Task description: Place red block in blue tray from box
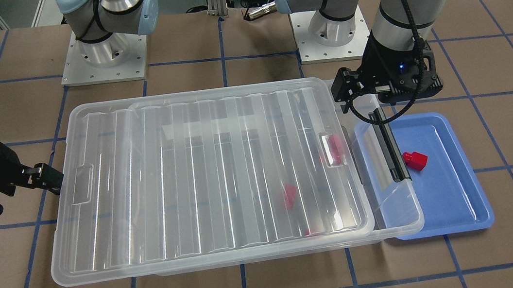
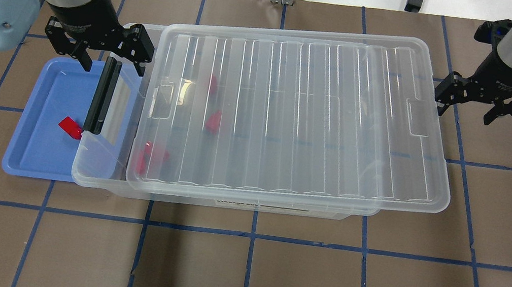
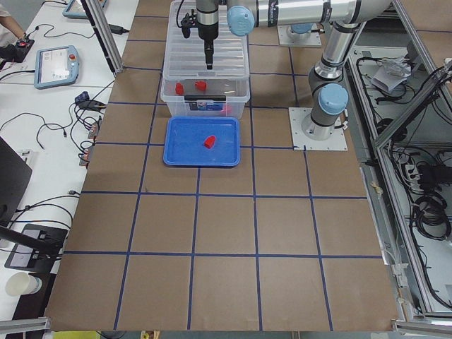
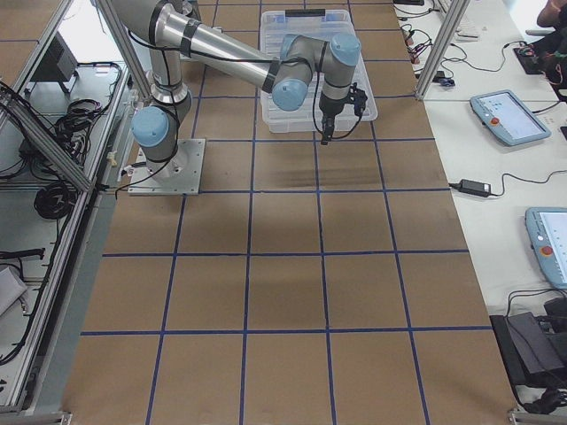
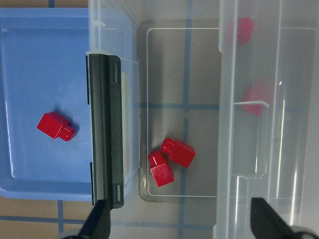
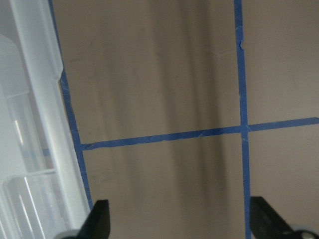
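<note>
The left gripper [image 2: 114, 61] hangs spread wide and empty above the handle end of the box [image 2: 97, 175]. One glossy red block [image 2: 69, 127], a cube with a narrower stub, lies on its side in the blue tray [image 2: 45, 95]. The right gripper [image 2: 467, 109] gapes empty beyond the box's other end.

table [image 2: 295, 283]: brown, blue tape grid | pendant [image 3: 58, 66]: side bench | paper cup [image 3: 20, 284]: bench corner | cables [image 3: 424, 206]: coiled

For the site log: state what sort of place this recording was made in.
Probably a robotics lab workcell: two arms bolted to a table with a blue tape grid, teach pendants and cables on side benches, aluminium frame posts.
</note>
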